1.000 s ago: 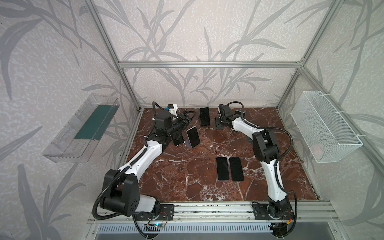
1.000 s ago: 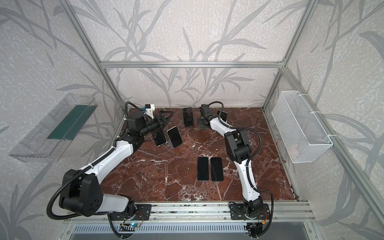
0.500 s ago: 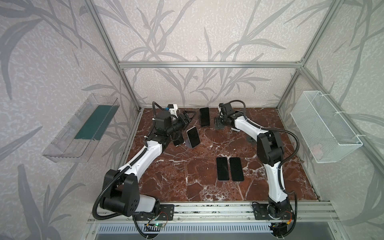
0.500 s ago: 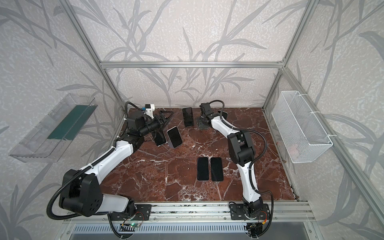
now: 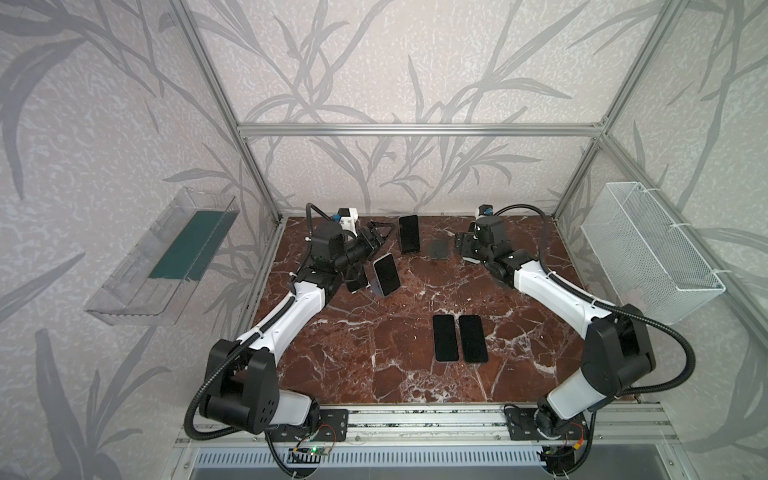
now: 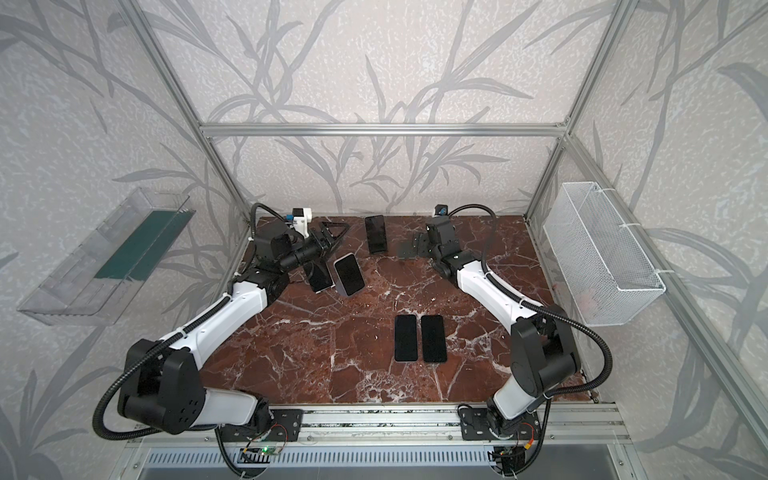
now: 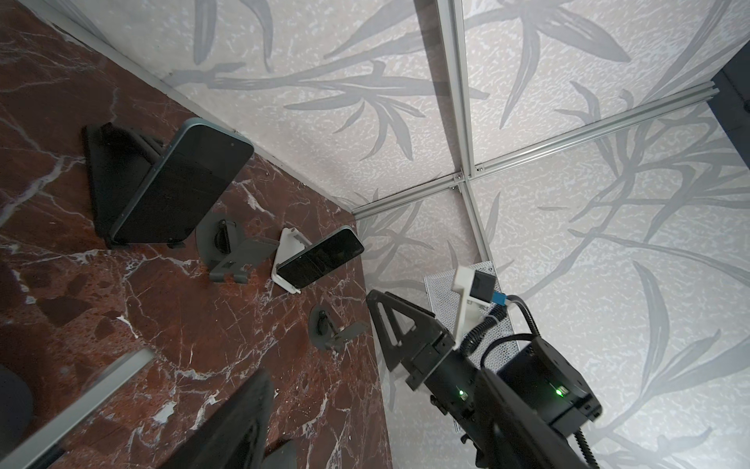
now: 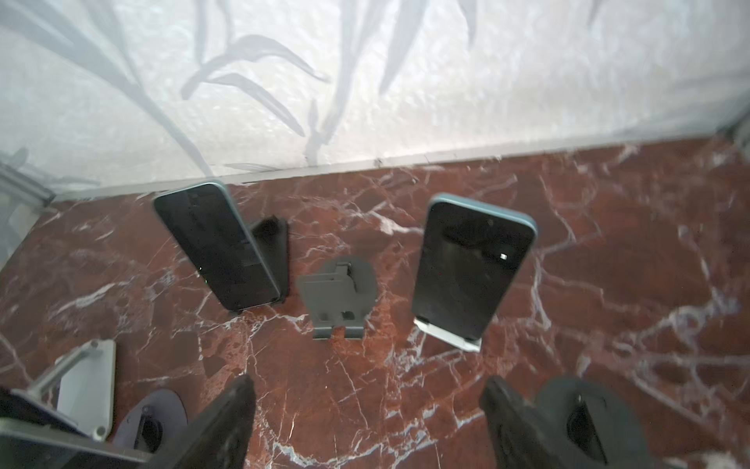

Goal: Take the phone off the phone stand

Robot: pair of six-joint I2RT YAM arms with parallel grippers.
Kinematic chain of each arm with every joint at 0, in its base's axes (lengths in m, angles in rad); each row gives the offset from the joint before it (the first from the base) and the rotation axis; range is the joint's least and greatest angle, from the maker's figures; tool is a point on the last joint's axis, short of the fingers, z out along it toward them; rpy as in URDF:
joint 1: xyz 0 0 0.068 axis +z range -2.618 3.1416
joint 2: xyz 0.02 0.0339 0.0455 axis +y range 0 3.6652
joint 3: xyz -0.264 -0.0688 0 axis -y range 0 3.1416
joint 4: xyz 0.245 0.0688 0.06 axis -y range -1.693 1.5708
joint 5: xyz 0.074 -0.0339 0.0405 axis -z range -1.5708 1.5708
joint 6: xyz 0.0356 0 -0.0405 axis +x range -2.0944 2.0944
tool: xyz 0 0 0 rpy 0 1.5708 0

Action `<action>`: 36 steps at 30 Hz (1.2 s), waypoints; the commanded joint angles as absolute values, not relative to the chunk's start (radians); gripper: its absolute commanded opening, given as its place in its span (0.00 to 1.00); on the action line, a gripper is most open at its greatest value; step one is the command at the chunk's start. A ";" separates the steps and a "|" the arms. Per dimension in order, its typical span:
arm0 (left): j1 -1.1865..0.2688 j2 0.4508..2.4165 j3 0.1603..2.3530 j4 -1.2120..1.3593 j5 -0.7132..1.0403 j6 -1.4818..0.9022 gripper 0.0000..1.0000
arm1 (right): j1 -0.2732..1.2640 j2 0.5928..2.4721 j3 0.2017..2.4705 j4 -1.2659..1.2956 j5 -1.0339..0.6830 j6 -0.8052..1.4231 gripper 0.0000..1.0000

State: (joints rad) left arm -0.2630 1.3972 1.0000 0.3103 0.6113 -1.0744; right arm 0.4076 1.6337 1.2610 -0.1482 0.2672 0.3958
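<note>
Several dark phones lean on stands near the back wall. One rests on a black phone stand (image 8: 219, 247) (image 7: 174, 191) (image 5: 408, 233) (image 6: 376, 233). Beside it is an empty grey stand (image 8: 337, 292) (image 7: 231, 251) (image 5: 438, 249) (image 6: 405, 249). Beyond that, another phone rests on a white stand (image 8: 466, 272) (image 7: 320, 256). A third phone leans on a silver stand (image 5: 386, 274) (image 6: 349, 274). My right gripper (image 8: 367, 379) (image 5: 459, 245) (image 6: 417, 245) is open and empty, raised in front of this row. My left gripper (image 7: 371, 371) (image 5: 380, 241) (image 6: 332, 239) is open with only floor between its fingers, left of the black stand.
Two phones lie flat side by side mid-table (image 5: 445, 337) (image 5: 473, 338). Another phone (image 5: 356, 278) leans under my left wrist. A second empty grey stand (image 7: 332, 333) sits below the right gripper. A wire basket (image 5: 648, 249) hangs on the right wall and a clear bin (image 5: 166, 257) on the left.
My right gripper has opened wider. The right arm has pulled back to the right, its elbow swinging out toward the front right. The left arm has stayed put.
</note>
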 commanded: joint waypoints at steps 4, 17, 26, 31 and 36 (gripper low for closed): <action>-0.281 1.401 1.048 0.301 0.623 -1.038 0.79 | 0.361 1.745 1.522 -0.410 0.428 0.465 0.84; -0.282 1.388 1.045 0.249 0.580 -1.039 0.79 | 0.328 1.941 1.794 -0.551 0.455 0.520 0.99; -0.281 1.416 1.046 0.319 0.645 -1.107 0.79 | 0.321 2.132 2.074 -0.704 0.491 0.524 0.99; -0.281 1.411 1.047 0.312 0.643 -1.106 0.79 | 0.313 2.212 2.198 -0.766 0.504 0.529 0.99; -0.281 1.412 1.045 0.318 0.643 -1.110 0.79 | 0.305 2.295 2.314 -0.838 0.476 0.552 0.99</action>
State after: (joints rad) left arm -0.2806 1.4101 1.0252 0.2848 0.6262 -1.0962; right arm 0.3130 2.2520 2.2597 -0.7544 0.4709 0.5274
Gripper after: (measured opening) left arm 0.786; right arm 0.991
